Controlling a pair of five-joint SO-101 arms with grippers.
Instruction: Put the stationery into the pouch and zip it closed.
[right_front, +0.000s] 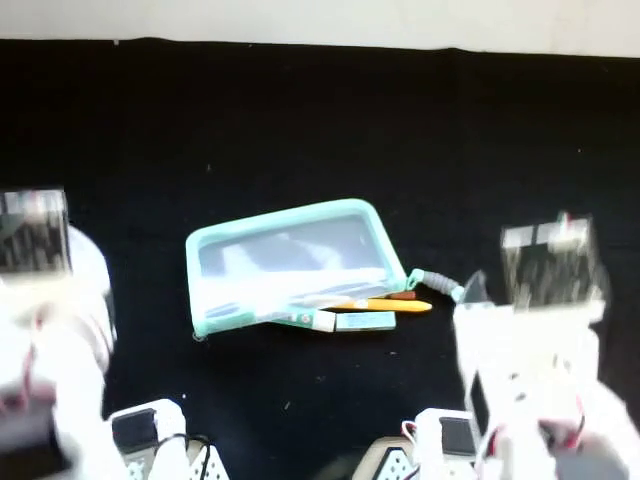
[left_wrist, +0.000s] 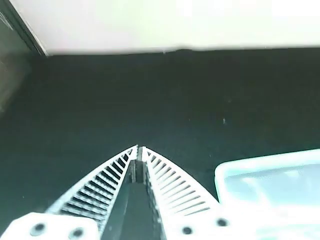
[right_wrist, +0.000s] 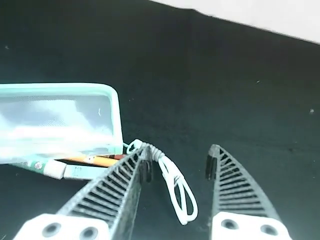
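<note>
A mint-green pouch (right_front: 285, 260) with a clear face lies flat mid-table, also seen in the right wrist view (right_wrist: 60, 117) and the left wrist view (left_wrist: 270, 182). An orange pen (right_front: 390, 304) and a white marker (right_front: 335, 320) stick out of its open lower edge; the right wrist view shows the pen (right_wrist: 95, 160) and the marker (right_wrist: 52, 169). A white zipper cord (right_wrist: 177, 192) trails from the pouch's corner and lies between the fingers of my open right gripper (right_wrist: 180, 152), which hovers above it. My left gripper (left_wrist: 138, 149) is shut on nothing, over bare cloth left of the pouch.
The table is covered with black cloth (right_front: 320, 130) up to a pale wall (right_front: 320, 18) at the back. Both arm bases (right_front: 150, 435) stand at the near edge.
</note>
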